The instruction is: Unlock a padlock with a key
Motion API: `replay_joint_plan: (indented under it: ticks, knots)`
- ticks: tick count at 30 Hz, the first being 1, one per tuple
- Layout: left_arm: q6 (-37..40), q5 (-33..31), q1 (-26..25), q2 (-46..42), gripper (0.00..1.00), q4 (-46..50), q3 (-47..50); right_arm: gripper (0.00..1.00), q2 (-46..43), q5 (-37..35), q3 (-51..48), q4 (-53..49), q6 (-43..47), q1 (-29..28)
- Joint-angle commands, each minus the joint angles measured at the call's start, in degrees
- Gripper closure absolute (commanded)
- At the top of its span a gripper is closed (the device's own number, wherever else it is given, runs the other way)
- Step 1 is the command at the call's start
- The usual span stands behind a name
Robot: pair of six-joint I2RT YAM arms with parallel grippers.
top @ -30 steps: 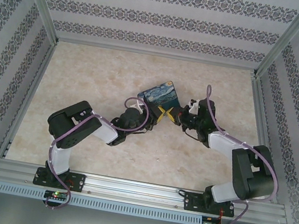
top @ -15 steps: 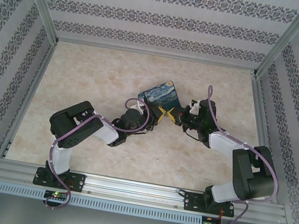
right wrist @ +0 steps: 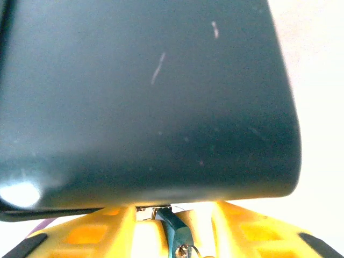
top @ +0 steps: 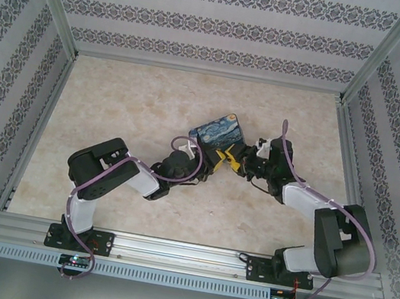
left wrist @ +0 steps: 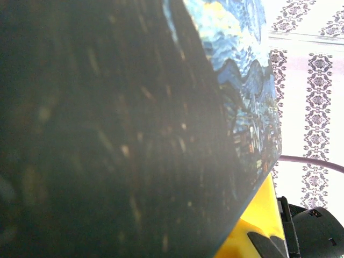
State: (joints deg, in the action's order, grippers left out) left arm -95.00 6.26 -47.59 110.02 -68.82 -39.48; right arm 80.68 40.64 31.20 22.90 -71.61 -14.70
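Letting go of the key (right wrist: 174,232) with the right gripper (top: 233,159), by the look of it: pinched tight a second ago, now part open, with the yellow fingers (right wrist: 91,234) standing apart on each side of the small bluish head and holding nothing. Staying put all the same, with the thin tip poked into the dark near edge of the padlock (top: 223,130), so most likely pushed into the keyhole, though too dark to be sure. Gripping the padlock with the left gripper (top: 210,155), shut hard on the near left side as before, and keeping it tipped up off the tabletop (top: 130,106) near the middle, painted blue-and-yellow face up, right between the two grippers. Moved a little to the right and a little nearer since a second ago. Good news for the job, probably: key in and able to stay there with no help. Cannot tell whether turned yet. Likely still needing a twist, so next a fresh, firm pinch on the head and then a slow turn. Worth watching for a slip, with the key so tiny and the padlock held by one side only.
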Motion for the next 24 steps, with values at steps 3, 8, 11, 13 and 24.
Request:
replay_joint_plan:
  ticks: [3, 8, 11, 13, 24]
  knots:
    - [0.5, 3.6, -1.4, 0.3, 1.0, -2.5, 1.3, 0.51, -3.1, 0.9, -2.3, 2.7, 1.5, 1.4]
    - [0.5, 3.7, -1.1, 0.2, 1.0, -2.5, 1.7, 0.5, -5.2, 1.6, -4.9, 2.1, 1.8, 2.9]
    - [0.5, 3.8, -1.0, 0.3, 1.0, -2.5, 1.7, 0.52, -6.1, 2.1, -5.8, 2.0, 1.8, 3.3]
    - [0.5, 4.0, -1.0, 0.4, 1.0, -2.5, 1.7, 0.55, -6.6, 2.3, -6.2, 1.9, 1.7, 3.4]
    - [0.3, 4.3, -0.9, 0.8, 1.0, -2.8, 1.2, 0.72, -6.5, 2.3, -7.9, 2.8, 1.0, 2.6]
